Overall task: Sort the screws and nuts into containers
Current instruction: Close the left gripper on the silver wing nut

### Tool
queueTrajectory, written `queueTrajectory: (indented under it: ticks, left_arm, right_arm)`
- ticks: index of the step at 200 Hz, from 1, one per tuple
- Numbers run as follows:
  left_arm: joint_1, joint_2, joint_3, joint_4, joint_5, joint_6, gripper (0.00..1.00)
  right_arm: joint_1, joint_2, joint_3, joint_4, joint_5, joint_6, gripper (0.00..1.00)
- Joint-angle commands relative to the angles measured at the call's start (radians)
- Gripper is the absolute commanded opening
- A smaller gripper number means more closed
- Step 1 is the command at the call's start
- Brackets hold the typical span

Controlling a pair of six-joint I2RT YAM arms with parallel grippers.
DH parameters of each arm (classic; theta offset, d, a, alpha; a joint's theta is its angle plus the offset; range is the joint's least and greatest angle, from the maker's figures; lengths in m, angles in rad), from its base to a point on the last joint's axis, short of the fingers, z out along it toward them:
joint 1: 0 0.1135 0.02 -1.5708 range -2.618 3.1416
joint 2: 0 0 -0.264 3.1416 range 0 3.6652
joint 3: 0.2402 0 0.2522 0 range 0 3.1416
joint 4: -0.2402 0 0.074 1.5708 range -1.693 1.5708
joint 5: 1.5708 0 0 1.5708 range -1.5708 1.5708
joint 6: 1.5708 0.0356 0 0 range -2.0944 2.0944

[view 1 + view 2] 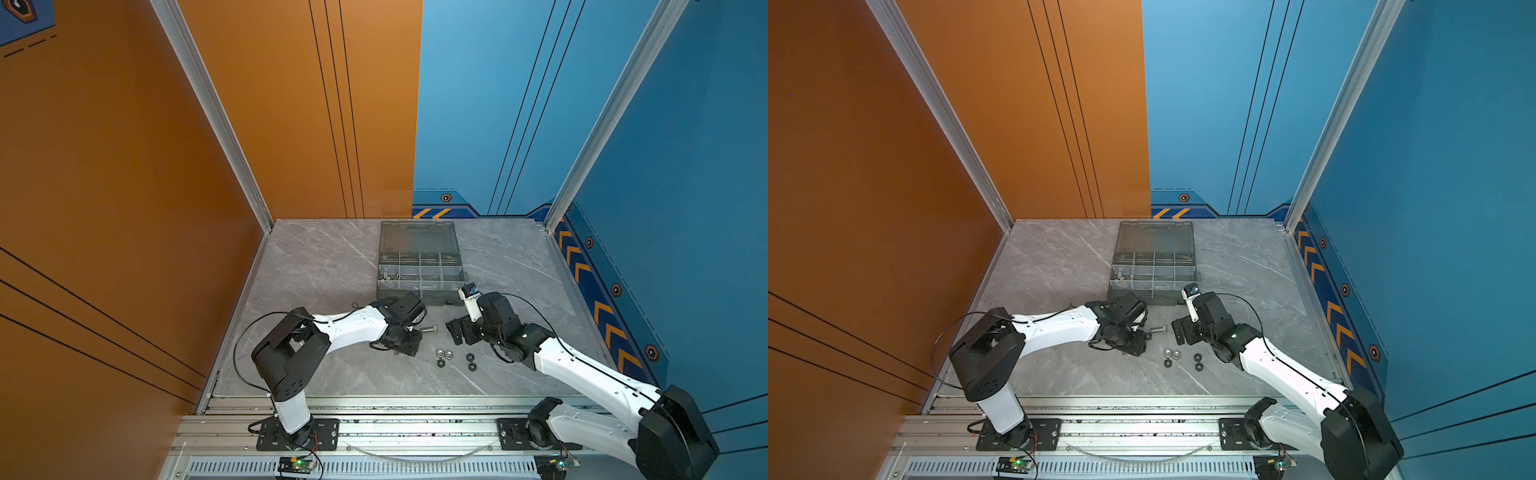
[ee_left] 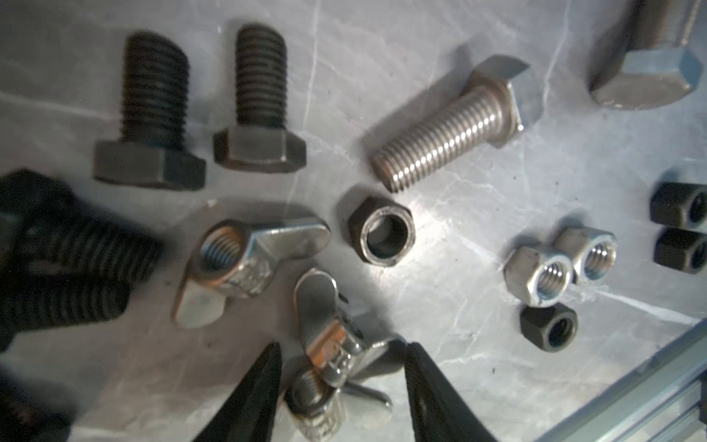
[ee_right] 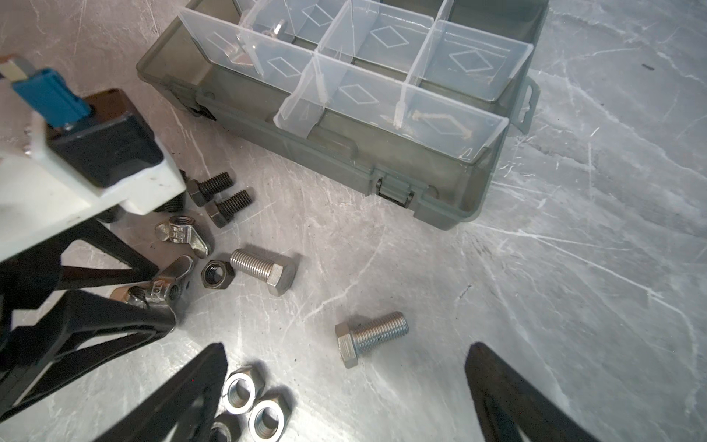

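Observation:
My left gripper (image 2: pixel 340 367) is down on the table, closing on a silver wing nut (image 2: pixel 325 336) that lies against a second one (image 2: pixel 310 398); it also shows in a top view (image 1: pixel 405 351). A third wing nut (image 2: pixel 229 260), black bolts (image 2: pixel 153 114), a black nut (image 2: pixel 382 233) and a silver bolt (image 2: pixel 447 130) lie around it. My right gripper (image 3: pixel 346 350) stands open low over another silver bolt (image 3: pixel 371 333), with silver hex nuts (image 3: pixel 252 405) by one finger. The open organiser case (image 3: pixel 344 153) holds wing nuts (image 3: pixel 275 28) in its left compartments.
Black hex nuts (image 1: pixel 471 361) lie nearer the front than the silver pair (image 1: pixel 444 353). The case lid (image 1: pixel 417 235) lies flat towards the back wall. An aluminium rail (image 1: pixel 374 415) runs along the table's front edge, and walls close in left, back and right.

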Motion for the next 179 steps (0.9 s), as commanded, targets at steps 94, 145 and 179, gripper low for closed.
queueTrajectory:
  ticks: [94, 145, 179]
  left_arm:
    - [-0.052, -0.038, -0.079, -0.039, 0.021, -0.059, 0.53]
    - [-0.059, -0.049, -0.078, -0.052, 0.013, -0.064, 0.52]
    - [-0.059, -0.032, -0.064, -0.061, 0.001, -0.064, 0.51]
  right_arm:
    - [0.009, -0.018, -0.024, 0.014, 0.016, 0.022, 1.0]
    - [0.009, -0.02, -0.03, 0.017, 0.017, 0.026, 1.0]
    - [0.009, -0.019, -0.029, 0.017, 0.017, 0.027, 1.0]
